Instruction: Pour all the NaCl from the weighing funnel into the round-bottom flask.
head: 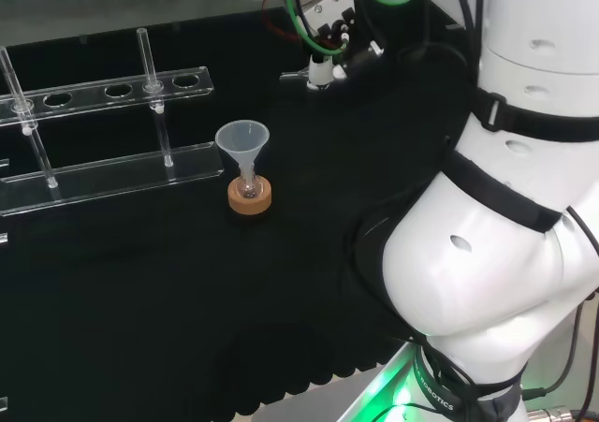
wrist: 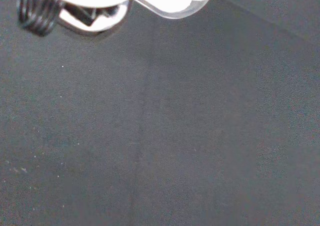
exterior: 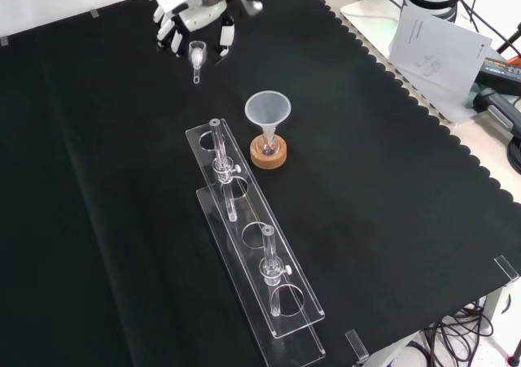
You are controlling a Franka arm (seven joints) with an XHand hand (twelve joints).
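Front view: robot hand [exterior: 195, 13] near desk's [exterior: 391, 180] far edge, fingers curled, pinching weighing funnel [exterior: 196, 56] w/ open cloth around. Round-bottom flask [exterior: 268, 149] on cork ring [exterior: 269, 155] carries plastic funnel [exterior: 267, 111], beside the clear rack [exterior: 252, 245]. Wrist view adds bare cloth below.

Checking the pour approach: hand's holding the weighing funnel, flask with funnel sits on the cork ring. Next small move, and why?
Probably carry the weighing funnel toward the funnel in the flask. In the front view the fingers hold the small clear piece above the cloth, apart from the plastic funnel in the round-bottom flask on its cork ring. Whether it is already gripped is unclear.
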